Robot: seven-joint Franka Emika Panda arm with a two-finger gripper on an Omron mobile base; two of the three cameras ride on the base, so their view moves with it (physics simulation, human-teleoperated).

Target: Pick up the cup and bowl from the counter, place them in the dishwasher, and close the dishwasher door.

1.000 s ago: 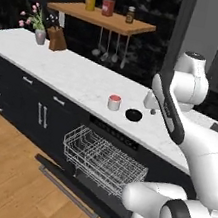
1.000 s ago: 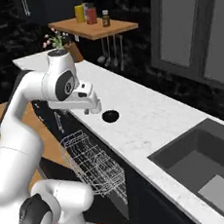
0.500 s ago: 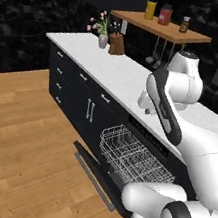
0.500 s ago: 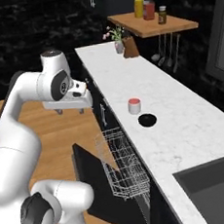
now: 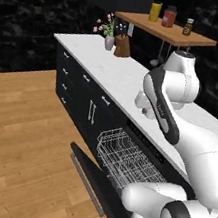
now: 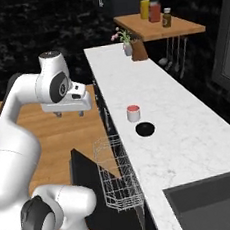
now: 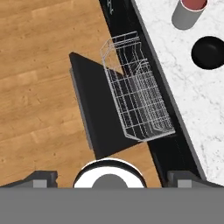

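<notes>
The cup [image 6: 133,113], grey-white with a red inside, stands upright on the white marble counter [image 6: 178,125]. The small black bowl [image 6: 145,129] sits just beside it; both also appear as the cup [image 7: 190,11] and bowl [image 7: 210,52] in the hand view. Below them the dishwasher door [image 6: 86,185] lies folded down, and the white wire rack [image 6: 116,177] is pulled out over it. My gripper [image 6: 69,114] hangs open and empty, high over the open door and out from the counter edge. In the hand view the gripper [image 7: 113,180] looks down on the door [image 7: 98,109] and rack [image 7: 138,105].
A dark sink [image 6: 216,202] is set in the counter's near end. A flower vase [image 5: 109,41] and knife block [image 5: 123,47] stand at the far end under a wooden shelf [image 5: 165,29] with jars. Black drawer cabinets [image 5: 78,93] line the front. Wooden floor [image 5: 20,136] lies open on the left.
The whole picture has shifted, so the base has moved. The hand, which was over the counter edge near the bowl, now hangs out over the open door. Cup and bowl stay put.
</notes>
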